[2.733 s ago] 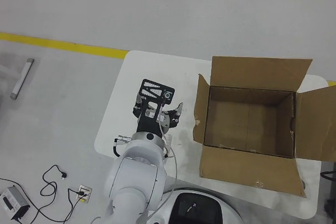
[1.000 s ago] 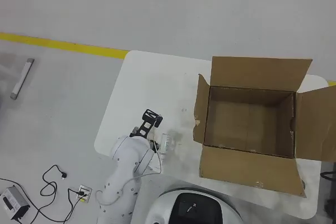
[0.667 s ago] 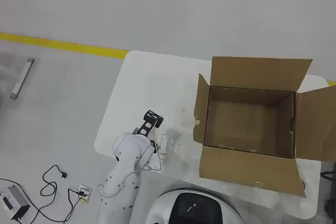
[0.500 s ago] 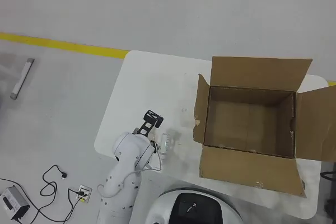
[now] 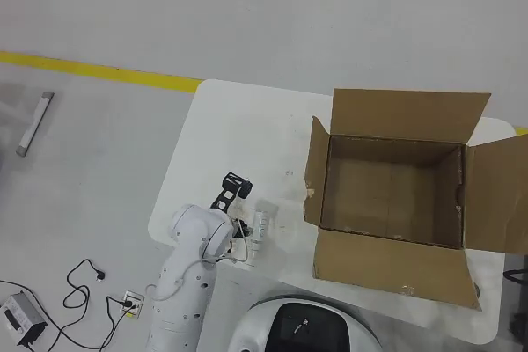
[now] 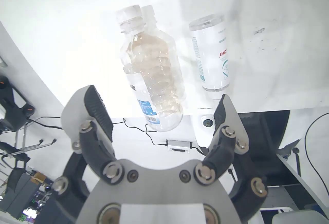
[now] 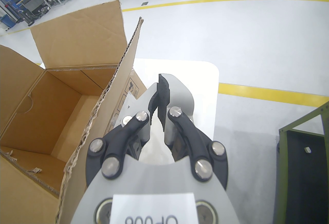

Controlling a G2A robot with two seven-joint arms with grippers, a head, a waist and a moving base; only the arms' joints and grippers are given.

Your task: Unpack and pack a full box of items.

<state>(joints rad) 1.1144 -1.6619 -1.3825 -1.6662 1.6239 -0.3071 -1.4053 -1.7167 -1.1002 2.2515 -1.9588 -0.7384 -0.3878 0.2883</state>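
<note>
The table (image 5: pixel 238 132) carries the open box (image 5: pixel 387 264) at 3 o'clock, bare inside, so I judge repacking is due. My right gripper (image 7: pixel 160 91) hangs beside it, fingers together. My left gripper (image 6: pixel 158 100), fingers apart, faces the bottle (image 6: pixel 151 68) and can (image 6: pixel 212 55) at 7 o'clock. Next I must close on 1.

The top camera looks straight down from well above, with the white table (image 5: pixel 229 132) mid-frame and the open box (image 5: pixel 411 113) at right. The left wrist camera sits behind the left gripper (image 6: pixel 157 100), close to the table edge, facing a clear bottle (image 6: pixel 151 75). The right wrist camera looks past the right gripper (image 7: pixel 162 86), over the box, toward the open floor (image 7: pixel 244 29). All three share the table.
</note>
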